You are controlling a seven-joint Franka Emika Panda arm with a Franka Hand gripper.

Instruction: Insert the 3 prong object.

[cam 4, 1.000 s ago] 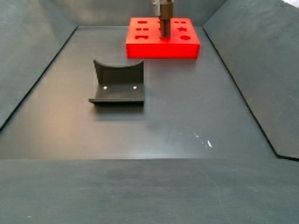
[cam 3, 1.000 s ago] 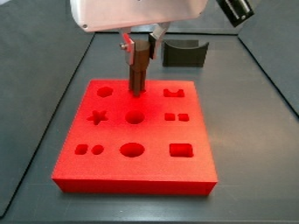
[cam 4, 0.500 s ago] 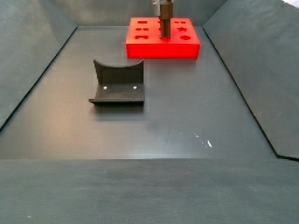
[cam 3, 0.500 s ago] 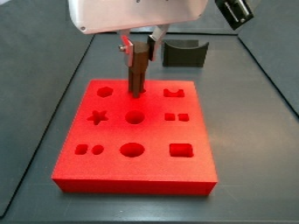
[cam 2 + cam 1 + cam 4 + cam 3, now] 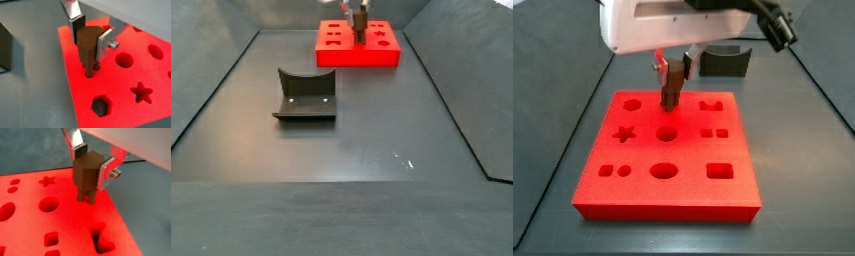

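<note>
My gripper (image 5: 89, 162) is shut on the 3 prong object (image 5: 85, 175), a slender brown piece held upright with its thin prongs down. It also shows in a wrist view (image 5: 89, 47). The prong tips (image 5: 85, 198) reach the top face of the red board (image 5: 67, 228) near its far edge; I cannot tell if they are in a hole. In a side view the piece (image 5: 671, 85) stands over the board's (image 5: 673, 190) far row between two holes. In a side view the gripper (image 5: 358, 22) is over the board (image 5: 358, 55) at the far end.
The board has several shaped holes: a star (image 5: 625, 133), circles (image 5: 665, 171), squares (image 5: 719, 171). A dark grey block with a curved notch (image 5: 305, 95) stands mid-floor, also behind the board in a side view (image 5: 724, 60). Dark walls enclose the floor.
The gripper's body has turned or shifted a little above the board. The 3 prong object stays at the same spot on the far row.
</note>
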